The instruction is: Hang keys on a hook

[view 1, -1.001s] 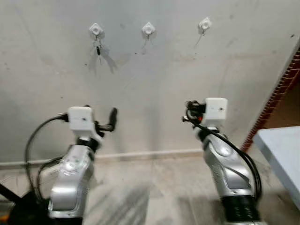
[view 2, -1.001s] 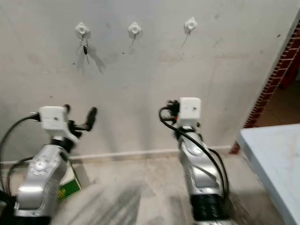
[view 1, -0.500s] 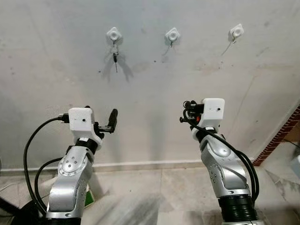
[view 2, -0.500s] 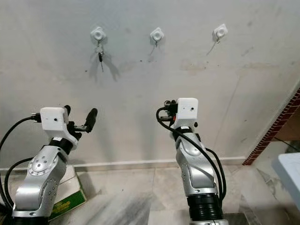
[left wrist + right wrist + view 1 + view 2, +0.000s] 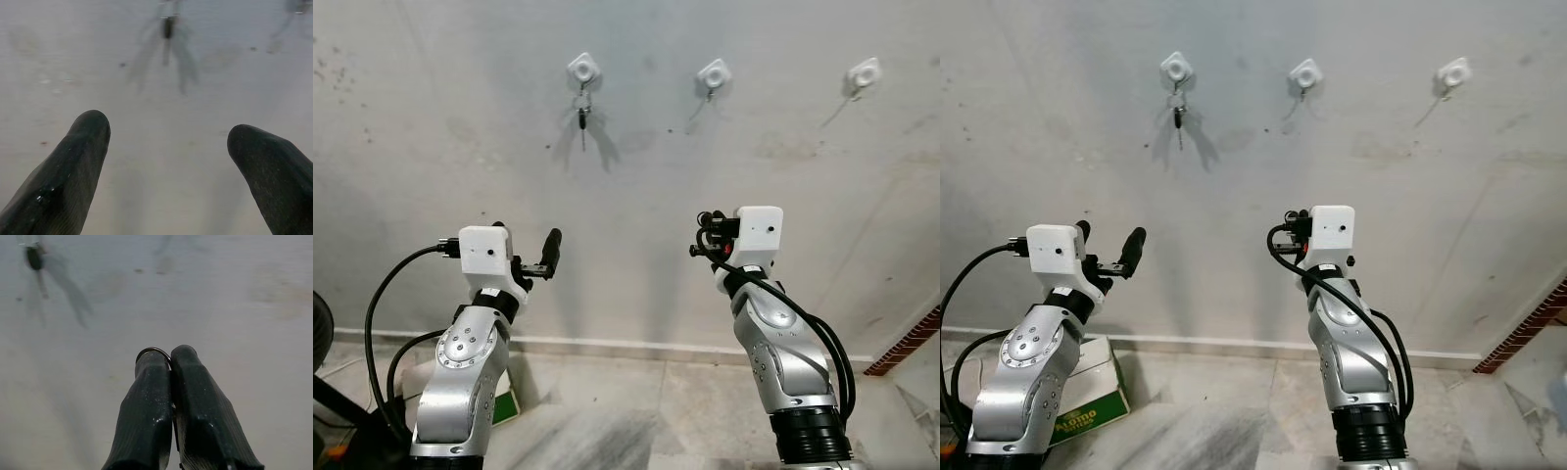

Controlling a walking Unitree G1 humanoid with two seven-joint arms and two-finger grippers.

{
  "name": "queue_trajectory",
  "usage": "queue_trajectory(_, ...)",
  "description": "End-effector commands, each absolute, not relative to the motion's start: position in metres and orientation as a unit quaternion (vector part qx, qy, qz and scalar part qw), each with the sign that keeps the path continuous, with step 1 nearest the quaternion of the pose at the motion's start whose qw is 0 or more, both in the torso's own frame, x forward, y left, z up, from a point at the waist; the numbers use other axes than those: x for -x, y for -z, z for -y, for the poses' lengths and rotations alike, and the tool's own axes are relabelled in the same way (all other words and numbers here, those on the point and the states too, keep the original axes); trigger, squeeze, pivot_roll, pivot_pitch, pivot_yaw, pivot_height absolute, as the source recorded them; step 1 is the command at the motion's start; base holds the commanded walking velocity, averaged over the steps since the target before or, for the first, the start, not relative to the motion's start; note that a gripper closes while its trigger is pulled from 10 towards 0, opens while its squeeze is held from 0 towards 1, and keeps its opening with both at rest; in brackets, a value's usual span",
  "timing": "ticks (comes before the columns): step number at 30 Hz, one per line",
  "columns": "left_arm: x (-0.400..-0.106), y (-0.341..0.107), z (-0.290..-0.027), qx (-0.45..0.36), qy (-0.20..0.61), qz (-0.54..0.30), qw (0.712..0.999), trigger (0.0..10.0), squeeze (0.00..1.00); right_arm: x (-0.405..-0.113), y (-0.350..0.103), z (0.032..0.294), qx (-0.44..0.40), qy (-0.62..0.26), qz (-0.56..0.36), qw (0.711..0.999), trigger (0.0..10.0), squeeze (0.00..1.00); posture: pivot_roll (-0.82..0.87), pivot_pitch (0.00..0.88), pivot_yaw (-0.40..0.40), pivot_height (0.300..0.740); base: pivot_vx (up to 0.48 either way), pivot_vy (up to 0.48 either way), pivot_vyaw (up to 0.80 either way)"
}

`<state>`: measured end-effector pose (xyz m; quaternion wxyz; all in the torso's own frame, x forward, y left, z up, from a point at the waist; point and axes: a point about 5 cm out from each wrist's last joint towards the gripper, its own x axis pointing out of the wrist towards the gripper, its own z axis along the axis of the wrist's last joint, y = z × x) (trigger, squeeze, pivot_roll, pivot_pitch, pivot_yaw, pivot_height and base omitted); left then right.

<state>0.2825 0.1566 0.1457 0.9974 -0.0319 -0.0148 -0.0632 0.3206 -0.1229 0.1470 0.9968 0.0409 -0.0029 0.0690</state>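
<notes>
White-and-green cardboard box [image 5: 1087, 406] on the floor at 7 o'clock: green band bearing white lettering, too small and tilted to read with certainty.

Three hooks sit in a row high on the wall [image 5: 431, 127]: the left hook [image 5: 582, 70], the middle hook [image 5: 713, 73] and the right hook [image 5: 863, 74]. A key [image 5: 582, 116] hangs from the left hook. Below the row, the left gripper [image 5: 540, 257] is raised under the left hook and the right gripper [image 5: 705, 235] under the middle hook, both apart from the wall. A ring [image 5: 152, 351] sits between the right gripper's fingertips. A box [image 5: 1087, 397] lies on the floor [image 5: 636, 411] at the wall's foot, beside the left arm.
</notes>
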Motion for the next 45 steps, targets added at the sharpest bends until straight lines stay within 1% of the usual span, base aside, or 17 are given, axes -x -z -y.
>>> queue_trajectory(1, -0.2825, -0.1485, -0.1523, 0.032, 0.071, 0.021, 0.997, 10.0, 0.0, -0.3223, -0.1511, 0.1294, -0.039, -0.059, 0.01, 0.997, 10.0, 0.0, 0.03, 0.0, 0.032, 0.74, 0.0, -0.431, 0.0)
queue_trajectory(8, -0.2827, -0.1482, -0.1528, 0.032, 0.068, 0.019, 0.997, 10.0, 0.0, -0.3218, -0.1508, 0.1281, -0.039, -0.061, 0.009, 0.997, 10.0, 0.0, 0.03, 0.0, 0.032, 0.74, 0.0, -0.397, 0.0)
queue_trajectory(17, -0.2817, -0.1495, -0.1483, 0.033, 0.076, 0.026, 0.996, 10.0, 0.0, -0.3208, -0.1505, 0.1273, -0.04, -0.063, 0.01, 0.997, 10.0, 0.0, 0.04, 0.0, 0.031, 0.74, 0.0, 0.0, 0.0)
queue_trajectory(37, -0.2805, -0.153, -0.1486, 0.046, 0.086, 0.041, 0.994, 10.0, 0.0, -0.3176, -0.1514, 0.1269, -0.041, -0.07, 0.014, 0.997, 10.0, 0.0, 0.03, 0.0, 0.031, 0.74, 0.0, 0.0, 0.0)
queue_trajectory(45, -0.2807, -0.1533, -0.1479, 0.048, 0.089, 0.043, 0.994, 10.0, 0.0, -0.3146, -0.1495, 0.1279, -0.04, -0.071, 0.011, 0.997, 10.0, 0.0, 0.03, 0.0, 0.032, 0.74, 0.34, 0.0, 0.0)
